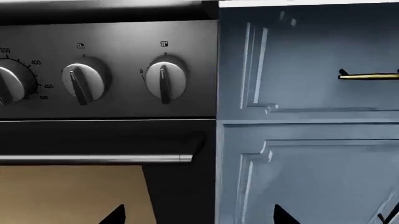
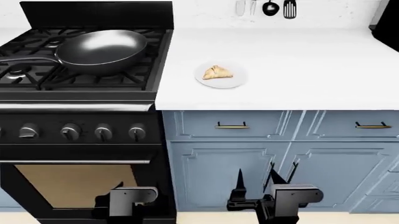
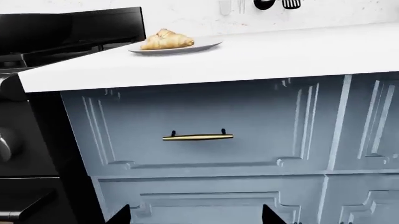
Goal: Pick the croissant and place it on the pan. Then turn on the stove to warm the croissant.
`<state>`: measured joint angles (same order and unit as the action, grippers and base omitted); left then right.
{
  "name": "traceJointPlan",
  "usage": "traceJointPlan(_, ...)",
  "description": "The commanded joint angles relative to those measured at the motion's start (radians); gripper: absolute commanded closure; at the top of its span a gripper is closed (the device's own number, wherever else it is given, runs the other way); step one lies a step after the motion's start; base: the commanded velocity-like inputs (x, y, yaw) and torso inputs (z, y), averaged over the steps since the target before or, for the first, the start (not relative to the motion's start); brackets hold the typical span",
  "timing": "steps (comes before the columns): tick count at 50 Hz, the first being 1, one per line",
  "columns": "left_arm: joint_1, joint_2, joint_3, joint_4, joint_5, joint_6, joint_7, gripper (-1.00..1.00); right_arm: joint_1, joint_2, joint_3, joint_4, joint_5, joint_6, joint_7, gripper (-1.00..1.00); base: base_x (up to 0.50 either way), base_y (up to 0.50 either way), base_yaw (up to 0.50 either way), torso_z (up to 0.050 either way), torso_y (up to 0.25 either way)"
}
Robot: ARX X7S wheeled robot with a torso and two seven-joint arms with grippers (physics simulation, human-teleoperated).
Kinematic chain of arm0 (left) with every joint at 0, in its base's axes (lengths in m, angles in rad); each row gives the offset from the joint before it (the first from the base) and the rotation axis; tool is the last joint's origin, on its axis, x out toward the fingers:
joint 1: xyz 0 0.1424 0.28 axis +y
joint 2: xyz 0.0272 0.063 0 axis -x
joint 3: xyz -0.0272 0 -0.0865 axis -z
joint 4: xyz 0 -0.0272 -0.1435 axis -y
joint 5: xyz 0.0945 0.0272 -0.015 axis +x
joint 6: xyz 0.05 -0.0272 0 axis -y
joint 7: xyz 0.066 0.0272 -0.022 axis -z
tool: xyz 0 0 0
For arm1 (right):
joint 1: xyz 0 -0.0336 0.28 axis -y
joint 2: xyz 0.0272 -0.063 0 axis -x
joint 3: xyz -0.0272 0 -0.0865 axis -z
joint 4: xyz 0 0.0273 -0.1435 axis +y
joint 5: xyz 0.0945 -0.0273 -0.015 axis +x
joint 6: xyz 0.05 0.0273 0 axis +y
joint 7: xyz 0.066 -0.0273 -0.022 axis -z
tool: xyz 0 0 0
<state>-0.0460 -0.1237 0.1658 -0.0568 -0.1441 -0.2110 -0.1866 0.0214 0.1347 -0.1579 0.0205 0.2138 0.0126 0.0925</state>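
Tools [image 2: 255, 179] both wide open, empty, low by cabinets [image 2: 249, 163].

The pan's [image 2: 103, 50] long handle runs off the head view's left edge, the stove's [image 2: 81, 154] leftmost knobs and oven door are cut by the left and bottom edges, the left gripper's [image 2: 118, 211] jaws blend into the dark oven front, and the far-wall utensils [image 2: 279, 8] are cropped at top.

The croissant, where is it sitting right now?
In the head view the croissant lies on a white plate on the countertop, just right of the stove and its pan, above the blue drawers.
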Motion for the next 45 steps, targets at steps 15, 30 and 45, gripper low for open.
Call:
traceJointPlan(15, 0.015, -0.031, 0.043, 0.064, -0.034, -0.053, 0.017, -1.0, -0.001, 0.014, -0.004, -0.025, 0.034, 0.028, 0.032, -1.0, 0.0, -0.43, 0.0, 0.0, 0.0)
traceJointPlan(30, -0.069, -0.133, -0.071, 0.559, -0.268, -0.646, -0.008, -1.0, 0.048, 0.144, 0.041, -0.565, 0.184, 0.526, 0.152, -1.0, 0.0, 0.0, 0.0, 0.0, 0.0)
traceJointPlan(45, -0.295, -0.153, -0.231, 0.743, -0.498, -1.062, -0.055, -1.0, 0.141, 0.212, 0.138, -0.748, 0.316, 0.704, 0.185, -1.0, 0.0, 0.0, 0.0, 0.0, 0.0)
